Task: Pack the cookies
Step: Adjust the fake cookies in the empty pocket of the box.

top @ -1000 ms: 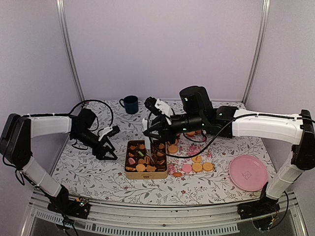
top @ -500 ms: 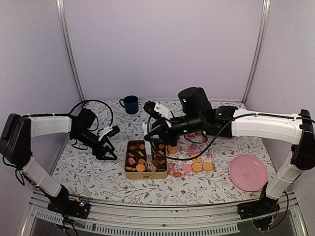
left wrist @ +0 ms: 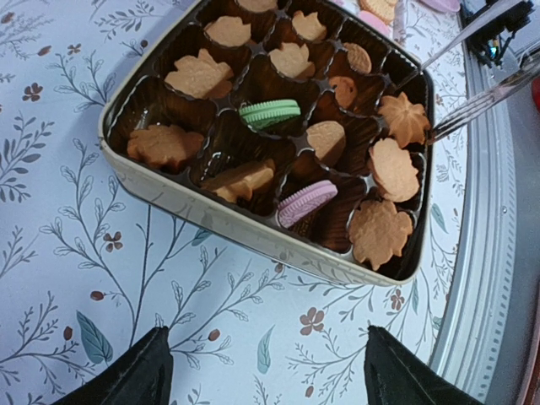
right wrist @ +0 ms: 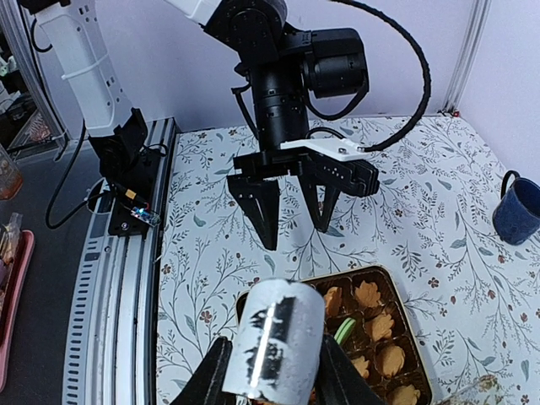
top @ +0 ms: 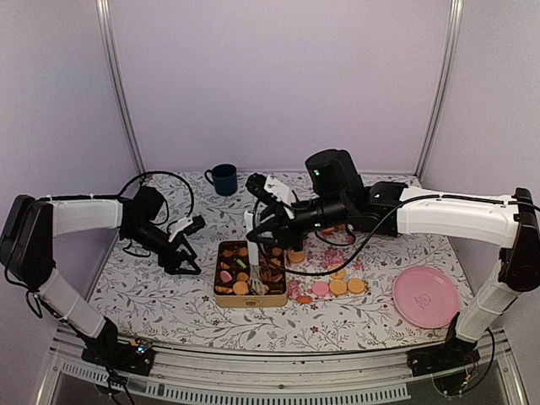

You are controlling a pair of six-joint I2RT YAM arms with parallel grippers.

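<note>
An open gold tin [top: 250, 301] holds cookies [top: 241, 288] in brown cups; most are golden, one is green [left wrist: 270, 112] and one pink [left wrist: 307, 201]. More cookies [top: 338, 287] lie loose on the cloth to the tin's right. My right gripper [top: 257, 232] hangs over the tin, shut on silver tongs [top: 253, 261] whose tips reach down into it. In the right wrist view the tongs' rounded end [right wrist: 278, 342] sits between my right gripper [right wrist: 274, 375] fingers. Left of the tin, my left gripper [left wrist: 266, 337] stands open and empty just above the cloth.
A pink plate [top: 425, 296] lies at the front right. A dark blue mug [top: 224, 179] stands at the back. The flowered cloth covers the table, with a metal rail along its near edge. Cables trail behind both arms.
My right gripper has barely moved with the tongs, and their tips are still in the tin. The left arm has not moved.
</note>
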